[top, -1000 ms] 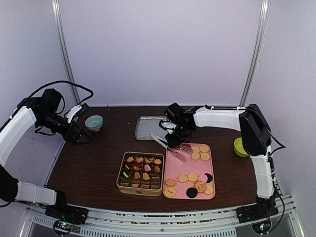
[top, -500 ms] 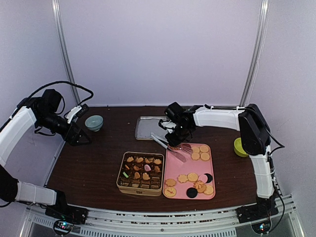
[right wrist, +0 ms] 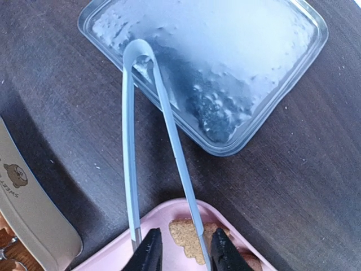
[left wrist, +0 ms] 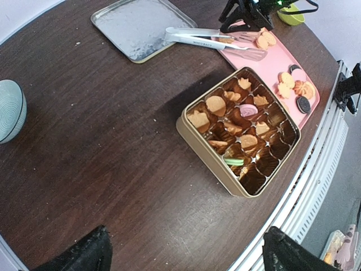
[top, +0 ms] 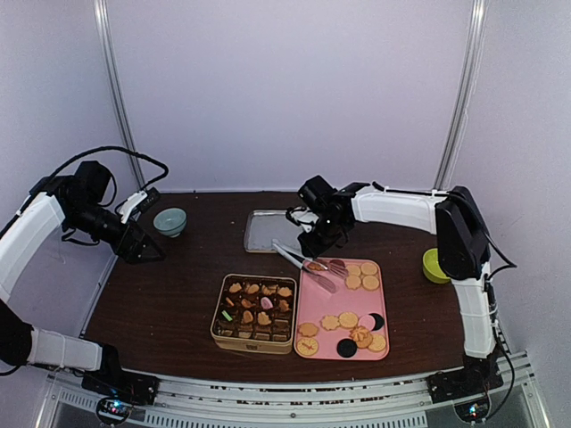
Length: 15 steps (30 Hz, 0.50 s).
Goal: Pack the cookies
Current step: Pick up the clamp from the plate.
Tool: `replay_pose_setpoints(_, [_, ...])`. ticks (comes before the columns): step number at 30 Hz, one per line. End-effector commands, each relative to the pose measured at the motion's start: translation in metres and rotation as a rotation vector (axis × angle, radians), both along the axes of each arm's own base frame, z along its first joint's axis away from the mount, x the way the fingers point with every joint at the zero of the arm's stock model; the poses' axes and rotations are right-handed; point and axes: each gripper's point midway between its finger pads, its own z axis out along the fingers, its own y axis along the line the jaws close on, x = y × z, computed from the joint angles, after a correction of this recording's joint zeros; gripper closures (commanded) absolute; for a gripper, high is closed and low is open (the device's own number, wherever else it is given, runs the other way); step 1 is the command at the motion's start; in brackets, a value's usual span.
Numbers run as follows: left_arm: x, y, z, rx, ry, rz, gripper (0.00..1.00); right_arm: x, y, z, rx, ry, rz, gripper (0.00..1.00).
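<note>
Dark brown tabletop (left wrist: 84, 169) with a wood-grain look, matt with a faint sheen and a few pale specks. A silver metal tray (right wrist: 225, 62), dull and mottled, cloudy rather than mirror-bright. Metal tongs (right wrist: 129, 141), smooth with a satin finish. A pink tray (left wrist: 279, 62), smooth and softly glossy, seemingly plastic. A gold-coloured tin (left wrist: 203, 148) with a low-shine metal wall. The cookies (left wrist: 216, 105) look dry and matt. A pale blue-green bowl (left wrist: 8, 110), finely ribbed.
</note>
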Motion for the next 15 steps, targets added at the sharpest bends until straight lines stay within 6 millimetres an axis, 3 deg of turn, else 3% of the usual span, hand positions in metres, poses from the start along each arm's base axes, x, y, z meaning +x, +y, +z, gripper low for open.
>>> replay_pose_setpoints(1, [0.001,-0.001,0.014,-0.015,-0.048,-0.014,0.04,0.013,-0.003,0.022,-0.009,-0.043,-0.003,0.67])
replay_pose_setpoints(6, [0.0,-0.001,0.013,-0.015,-0.044,-0.013,0.04,0.014,-0.009,-0.003,-0.063,-0.015,-0.003,0.67])
replay_pose_setpoints(15, [0.001,-0.002,0.017,-0.02,-0.045,-0.02,0.04,0.012,-0.013,-0.025,-0.106,0.025,0.011,0.71])
